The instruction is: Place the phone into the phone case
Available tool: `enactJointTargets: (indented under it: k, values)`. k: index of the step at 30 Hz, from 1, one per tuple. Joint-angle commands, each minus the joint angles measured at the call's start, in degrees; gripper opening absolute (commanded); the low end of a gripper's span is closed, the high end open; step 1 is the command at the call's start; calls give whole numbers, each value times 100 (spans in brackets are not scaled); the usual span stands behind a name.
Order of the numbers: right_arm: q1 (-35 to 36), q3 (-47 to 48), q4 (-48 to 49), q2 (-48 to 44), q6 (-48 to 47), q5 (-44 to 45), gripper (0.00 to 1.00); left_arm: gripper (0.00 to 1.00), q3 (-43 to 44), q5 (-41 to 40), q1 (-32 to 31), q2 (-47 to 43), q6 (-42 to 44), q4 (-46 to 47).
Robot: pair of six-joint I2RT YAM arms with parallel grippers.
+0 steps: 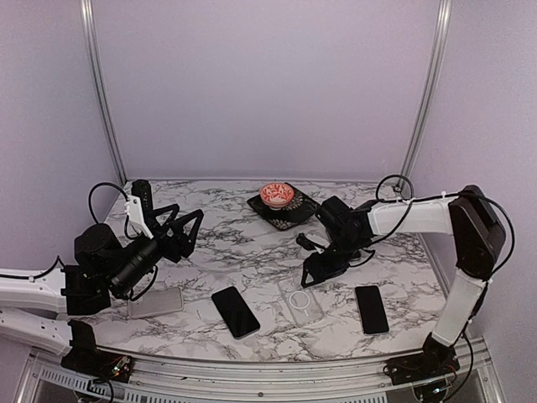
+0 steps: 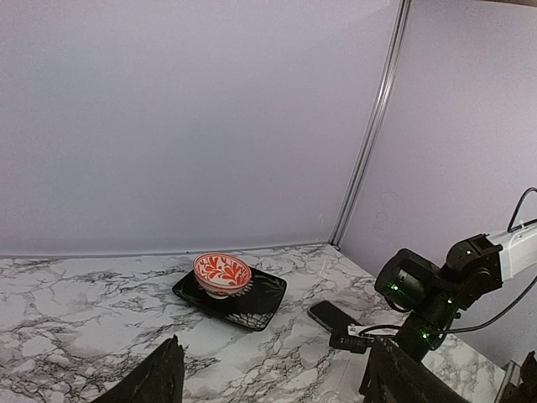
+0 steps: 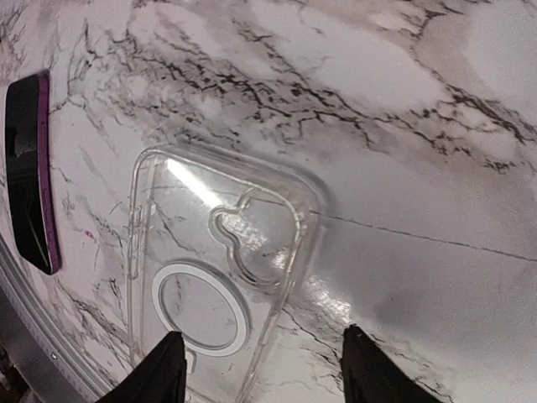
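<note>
A clear phone case (image 1: pixel 300 300) with a white ring lies flat on the marble table. In the right wrist view the case (image 3: pixel 214 277) lies just ahead of my right gripper (image 3: pixel 264 369), which is open and holds nothing. That gripper (image 1: pixel 323 264) hovers over the case's far end. One black phone (image 1: pixel 235 311) lies left of the case and another (image 1: pixel 371 309) lies right of it. A phone with a purple edge (image 3: pixel 29 172) shows at the left of the right wrist view. My left gripper (image 1: pixel 172 231) is raised at the left, open and empty.
A red-patterned bowl (image 1: pixel 277 195) sits on a black plate (image 1: pixel 289 215) at the back. A second pale case (image 1: pixel 155 302) lies under the left arm. In the left wrist view a dark phone (image 2: pixel 331 316) lies next to the right arm (image 2: pixel 428 294).
</note>
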Motion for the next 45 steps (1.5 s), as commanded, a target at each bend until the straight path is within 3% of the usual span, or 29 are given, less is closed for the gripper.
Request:
enactJointTargets:
  k: [1, 3, 5, 8, 15, 21, 34, 42, 45]
  values:
    - [-19, 359, -304, -639, 335, 1502, 76, 76, 132, -111, 11, -147, 222, -116]
    - [-17, 255, -459, -1052, 670, 2401, 97, 76, 123, -136, 7, -118, 249, -116]
    - [-17, 25, -664, -1442, 1055, 3262, 99, 77, 133, -163, 10, -73, 279, -116]
    - [-40, -527, -969, -1941, 1626, 3709, 99, 77, 149, -156, 10, 10, 282, -116]
    - [-409, -1910, -988, -2718, 2470, 3195, 99, 81, 170, 157, 10, 184, 279, -116]
    - [-464, -2313, -734, -2576, 2440, 2527, 99, 83, 163, 184, 11, 224, 257, -116]
    - [-473, -2510, -536, -2217, 2452, 2097, 99, 84, 178, 279, 15, 155, 301, -116]
    - [-404, -2397, -620, -2214, 2444, 1884, 79, 85, 155, 179, 10, 140, 341, -116]
    - [-302, -2389, -737, -2202, 2493, 1959, 77, 85, 153, 138, 10, 157, 382, -116]
